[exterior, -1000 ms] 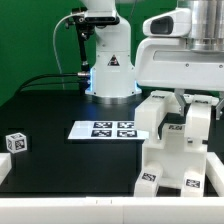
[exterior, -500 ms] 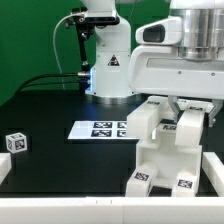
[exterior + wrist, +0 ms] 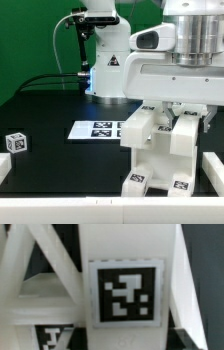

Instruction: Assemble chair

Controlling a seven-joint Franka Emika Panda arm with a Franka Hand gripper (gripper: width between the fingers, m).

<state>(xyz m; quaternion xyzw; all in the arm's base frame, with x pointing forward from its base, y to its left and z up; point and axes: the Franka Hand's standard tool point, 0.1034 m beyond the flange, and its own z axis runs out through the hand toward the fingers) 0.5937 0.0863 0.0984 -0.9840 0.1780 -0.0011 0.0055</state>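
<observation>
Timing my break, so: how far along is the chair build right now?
Done: several white parts already stand joined as one blocky chair structure at the exterior view's right. In hand: the gripper appears closed on its upper part, and the wrist view shows a tagged panel close up. Left: one small tagged block lies loose at the exterior view's left, so at least that piece looks unattached.

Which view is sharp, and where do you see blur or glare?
Exterior view: fairly sharp, marker board patterns distinct, the white chair bright with little surface detail; wrist view: very close, the tag soft, its edges blurred.
</observation>
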